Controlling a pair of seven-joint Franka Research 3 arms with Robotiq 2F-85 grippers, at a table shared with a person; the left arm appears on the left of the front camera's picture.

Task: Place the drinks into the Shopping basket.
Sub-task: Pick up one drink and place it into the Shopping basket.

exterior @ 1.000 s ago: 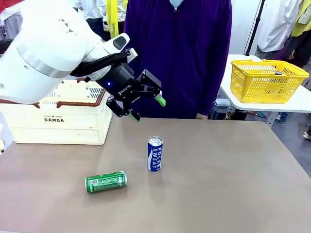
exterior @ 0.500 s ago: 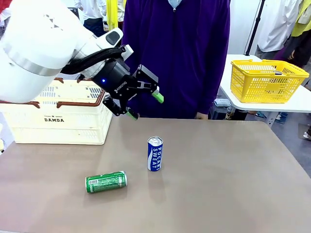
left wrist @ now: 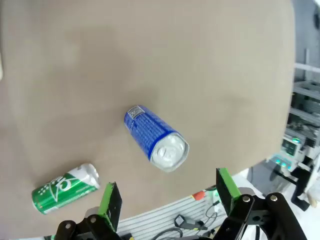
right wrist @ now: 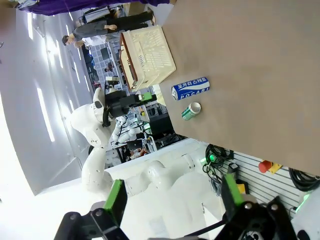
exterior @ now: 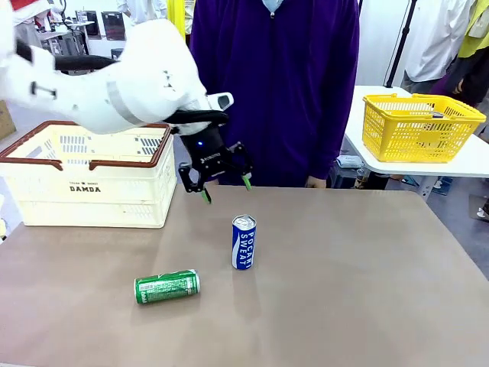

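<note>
Left gripper [exterior: 227,190] hangs open, fingers down, near the upright blue can [exterior: 244,241].

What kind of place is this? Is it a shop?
Probably a robot lab playing shop: a white robot arm over a table with a blue can, a green can and a crate; a yellow basket stands nearby.

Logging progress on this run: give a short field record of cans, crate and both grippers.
blue Pocari Sweat metal can: upright on table
green metal can: on its side on table
cream slotted plastic crate, brown rim: table's left side
left gripper: open, empty, raised near blue can
right gripper: open, empty
</note>
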